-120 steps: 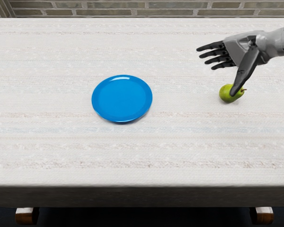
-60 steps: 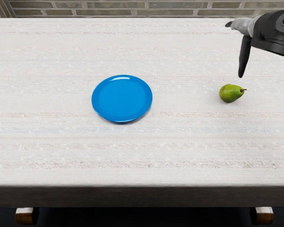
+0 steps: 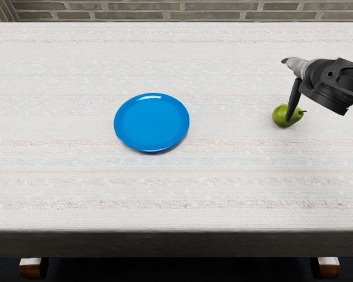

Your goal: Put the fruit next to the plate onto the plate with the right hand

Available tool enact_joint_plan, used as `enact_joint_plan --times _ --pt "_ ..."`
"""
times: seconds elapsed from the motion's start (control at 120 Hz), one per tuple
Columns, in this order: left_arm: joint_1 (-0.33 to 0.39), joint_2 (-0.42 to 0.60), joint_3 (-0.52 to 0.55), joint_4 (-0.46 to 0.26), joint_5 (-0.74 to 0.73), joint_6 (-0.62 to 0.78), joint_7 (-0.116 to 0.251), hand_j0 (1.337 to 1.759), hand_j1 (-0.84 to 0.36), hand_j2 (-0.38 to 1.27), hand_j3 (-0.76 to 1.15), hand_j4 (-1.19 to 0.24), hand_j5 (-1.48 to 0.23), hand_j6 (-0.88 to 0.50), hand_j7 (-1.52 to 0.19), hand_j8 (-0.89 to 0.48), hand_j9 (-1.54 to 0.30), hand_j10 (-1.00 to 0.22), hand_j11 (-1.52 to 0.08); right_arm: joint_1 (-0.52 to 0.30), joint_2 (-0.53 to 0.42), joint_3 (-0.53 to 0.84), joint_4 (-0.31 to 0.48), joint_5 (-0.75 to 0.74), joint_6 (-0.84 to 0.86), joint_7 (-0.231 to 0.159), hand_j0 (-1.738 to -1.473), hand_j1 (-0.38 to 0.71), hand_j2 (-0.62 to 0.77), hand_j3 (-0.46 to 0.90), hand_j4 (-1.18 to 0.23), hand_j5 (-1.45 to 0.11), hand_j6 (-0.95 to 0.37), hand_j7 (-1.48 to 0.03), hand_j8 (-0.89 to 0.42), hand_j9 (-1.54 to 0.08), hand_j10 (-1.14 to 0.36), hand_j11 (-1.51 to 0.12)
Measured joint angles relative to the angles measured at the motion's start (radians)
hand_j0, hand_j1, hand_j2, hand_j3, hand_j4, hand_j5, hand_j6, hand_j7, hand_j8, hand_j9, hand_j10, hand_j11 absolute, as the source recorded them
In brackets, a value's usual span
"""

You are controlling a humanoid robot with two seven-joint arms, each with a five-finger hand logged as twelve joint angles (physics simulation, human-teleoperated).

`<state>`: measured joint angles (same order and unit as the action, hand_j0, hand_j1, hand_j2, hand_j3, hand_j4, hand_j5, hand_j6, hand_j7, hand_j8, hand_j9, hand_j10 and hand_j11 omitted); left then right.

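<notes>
At the far right edge, your right hand (image 3: 326, 82) is hanging over the pear (image 3: 279, 116), partly cut off by the frame and hiding part of the fruit, so you cannot tell whether it is gripping. The pear is lying on the table (image 3: 176, 194), well apart from the blue plate (image 3: 152, 122).

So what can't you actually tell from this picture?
- Head view: the right hand runs off the right edge and is seen edge-on, so whether it is gripping is unclear.
- Head view: the hand crosses part of the pear; whether they touch cannot be told.
- Head view: the left arm lies outside the picture.
</notes>
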<state>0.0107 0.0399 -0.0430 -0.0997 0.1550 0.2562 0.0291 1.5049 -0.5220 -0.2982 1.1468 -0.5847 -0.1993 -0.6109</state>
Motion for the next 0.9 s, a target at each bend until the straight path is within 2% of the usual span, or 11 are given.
enact_joint_plan --times 0.458,0.9 --pt "0.000 0.000 0.000 0.000 0.000 0.000 0.000 1.658 0.35 0.00 0.00 0.00 0.00 0.00 0.00 0.00 0.00 0.00 0.00 -0.145 0.054 0.055 -0.124 -0.024 -0.066 0.000 -1.658 -0.35 0.00 0.00 0.00 0.00 0.00 0.00 0.00 0.00 0.00 0.00" --pt "0.000 0.000 0.000 0.000 0.000 0.000 0.000 1.658 0.35 0.00 0.00 0.00 0.00 0.00 0.00 0.00 0.00 0.00 0.00 -0.202 0.102 0.103 -0.161 -0.046 -0.104 0.000 -1.658 -0.35 0.00 0.00 0.00 0.00 0.00 0.00 0.00 0.00 0.00 0.00"
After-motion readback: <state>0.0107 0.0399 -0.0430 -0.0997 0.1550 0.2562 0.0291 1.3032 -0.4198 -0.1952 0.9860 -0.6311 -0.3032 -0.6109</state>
